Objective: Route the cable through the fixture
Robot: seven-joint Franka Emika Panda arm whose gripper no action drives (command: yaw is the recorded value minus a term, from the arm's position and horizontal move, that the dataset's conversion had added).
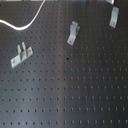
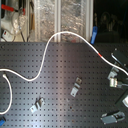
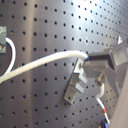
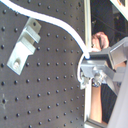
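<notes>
The white cable (image 2: 47, 52) runs from the second exterior view's left edge, arcs up over the black perforated board and comes down past its red band (image 2: 101, 54) to my gripper (image 2: 116, 64) at the right. The gripper is shut on the cable near that end. In the first wrist view the cable (image 3: 45, 62) reaches the gripper (image 3: 98, 67) just above a small metal fixture (image 3: 75, 86). In the second wrist view the cable (image 4: 60, 24) curls into the gripper (image 4: 95, 67), with a fixture (image 4: 24, 44) off to the side. The first exterior view catches a stretch of cable (image 1: 27, 22) and several metal fixtures.
Other metal fixtures stand on the board (image 2: 55, 100): one mid-board (image 2: 76, 88), one near the front (image 2: 37, 105), one by the gripper (image 2: 114, 78), one at the second exterior view's lower right (image 2: 113, 118). Clutter sits behind the board (image 2: 15, 17).
</notes>
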